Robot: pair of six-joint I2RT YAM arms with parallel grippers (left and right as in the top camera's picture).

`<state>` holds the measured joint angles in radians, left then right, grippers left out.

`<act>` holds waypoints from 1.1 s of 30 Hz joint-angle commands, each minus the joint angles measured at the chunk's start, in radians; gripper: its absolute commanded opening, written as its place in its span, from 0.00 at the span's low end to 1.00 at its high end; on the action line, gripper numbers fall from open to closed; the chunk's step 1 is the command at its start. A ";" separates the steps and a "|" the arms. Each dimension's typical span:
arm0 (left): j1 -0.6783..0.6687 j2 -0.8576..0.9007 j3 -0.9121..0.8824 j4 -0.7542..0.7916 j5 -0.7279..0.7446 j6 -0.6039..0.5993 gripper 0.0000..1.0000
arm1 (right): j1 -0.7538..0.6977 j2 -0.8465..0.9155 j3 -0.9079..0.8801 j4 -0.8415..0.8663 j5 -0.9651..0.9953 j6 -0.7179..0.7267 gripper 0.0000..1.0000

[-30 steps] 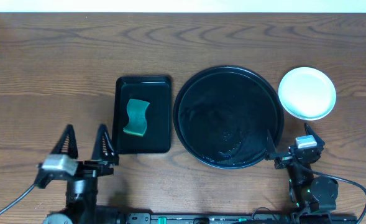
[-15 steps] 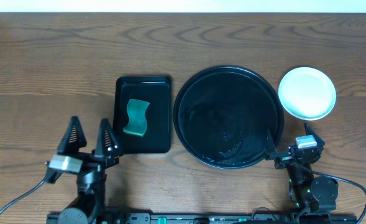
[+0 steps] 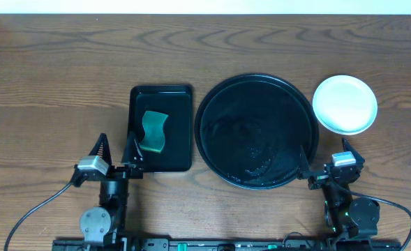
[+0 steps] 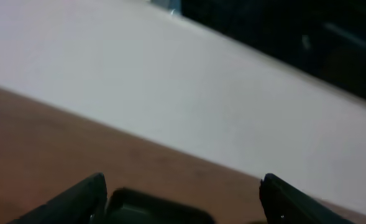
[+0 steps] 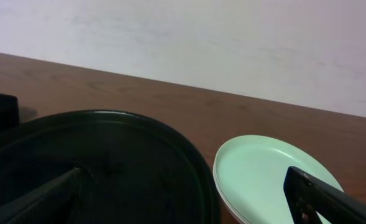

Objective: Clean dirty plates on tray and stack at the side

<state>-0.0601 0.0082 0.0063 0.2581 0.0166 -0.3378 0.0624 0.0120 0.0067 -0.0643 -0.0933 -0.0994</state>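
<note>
Now plates (image 3: 345,104) stacked flat beside tray (image 3: 255,90), round, no long axis; left fingers (image 3: 101,147), right fingers (image 3: 347,148) wide apart, empty.

This looks like a robotics lab bench, staged for a trial. A left arm (image 3: 107,192) and a right arm (image 3: 345,206) are fixed along the near edge of a wood-grain table (image 3: 51,70), standing on a black rail (image 3: 191,246) with cables (image 3: 41,209) trailing off them. Behind the table runs a plain pale wall (image 5: 201,37) (both wrist cameras catch it). The kitchenware is laid out like props: a round black tray (image 3: 255,76), a stack of plates (image 3: 345,104) just beside it, and a sponge (image 3: 153,131) lying in a small rectangular tray (image 3: 181,150).
</note>
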 commanded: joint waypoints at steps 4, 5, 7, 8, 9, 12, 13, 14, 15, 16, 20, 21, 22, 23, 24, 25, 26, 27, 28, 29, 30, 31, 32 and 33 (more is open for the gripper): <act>0.056 -0.006 -0.002 -0.220 0.002 0.008 0.79 | 0.006 -0.005 -0.001 -0.004 0.006 -0.014 0.99; 0.063 -0.006 -0.002 -0.257 0.002 0.019 0.79 | 0.006 -0.005 -0.001 -0.004 0.006 -0.014 0.99; 0.072 -0.006 -0.002 -0.328 0.002 0.058 0.79 | 0.006 -0.005 -0.001 -0.004 0.006 -0.014 0.99; 0.072 -0.006 -0.002 -0.329 0.004 0.095 0.79 | 0.006 -0.005 -0.001 -0.004 0.006 -0.014 0.99; 0.072 -0.007 -0.002 -0.325 0.022 0.151 0.79 | 0.006 -0.005 -0.001 -0.004 0.006 -0.014 0.99; 0.072 -0.007 -0.002 -0.324 0.052 0.260 0.79 | 0.006 -0.005 -0.001 -0.004 0.006 -0.014 0.99; 0.072 -0.007 -0.002 -0.324 0.064 0.292 0.79 | 0.006 -0.005 -0.001 -0.004 0.006 -0.014 0.99; 0.072 -0.007 -0.002 -0.321 0.076 0.320 0.79 | 0.006 -0.005 -0.001 -0.004 0.006 -0.014 0.99; 0.072 -0.007 -0.002 -0.320 0.090 0.357 0.79 | 0.006 -0.005 -0.001 -0.004 0.006 -0.014 0.99; 0.072 -0.007 -0.002 -0.318 0.104 0.395 0.79 | 0.006 -0.005 -0.001 -0.004 0.006 -0.014 0.99; 0.072 -0.007 -0.002 -0.317 0.107 0.450 0.79 | 0.006 -0.005 -0.001 -0.004 0.006 -0.014 0.99; 0.072 -0.007 -0.002 -0.317 0.107 0.450 0.79 | 0.006 -0.005 -0.001 -0.004 0.006 -0.014 0.99; 0.072 -0.007 -0.002 -0.317 0.108 0.449 0.79 | 0.006 -0.005 -0.001 -0.004 0.006 -0.014 0.99; 0.072 -0.007 -0.002 -0.318 0.108 0.445 0.79 | 0.006 -0.005 -0.001 -0.004 0.006 -0.014 0.99; 0.072 -0.007 -0.002 -0.318 0.107 0.431 0.79 | 0.006 -0.005 -0.001 -0.004 0.006 -0.014 0.99; 0.072 -0.007 -0.002 -0.317 0.107 0.422 0.79 | 0.006 -0.005 -0.001 -0.004 0.006 -0.014 0.99; 0.072 -0.007 -0.002 -0.317 0.106 0.423 0.79 | 0.006 -0.005 -0.001 -0.004 0.006 -0.014 0.99; 0.072 -0.007 -0.002 -0.318 0.106 0.423 0.79 | 0.006 -0.005 -0.001 -0.004 0.006 -0.014 0.99; 0.072 -0.007 -0.002 -0.317 0.106 0.423 0.79 | 0.006 -0.005 -0.001 -0.004 0.006 -0.014 0.99; 0.072 -0.007 -0.002 -0.317 0.106 0.423 0.79 | 0.006 -0.005 -0.001 -0.004 0.006 -0.014 0.99; 0.072 -0.007 -0.002 -0.317 0.106 0.423 0.79 | 0.006 -0.005 -0.001 -0.004 0.006 -0.014 0.99; 0.072 -0.007 -0.002 -0.318 0.106 0.423 0.79 | 0.006 -0.005 -0.001 -0.004 0.006 -0.014 0.99; 0.072 -0.007 -0.002 -0.318 0.106 0.423 0.79 | 0.006 -0.005 -0.001 -0.004 0.006 -0.014 0.99; 0.072 -0.007 -0.002 -0.318 0.106 0.423 0.79 | 0.006 -0.005 -0.001 -0.004 0.007 -0.014 0.99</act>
<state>0.0067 0.0101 0.0132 -0.0189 0.0799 0.0689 0.0624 0.0120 0.0067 -0.0635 -0.0925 -0.0994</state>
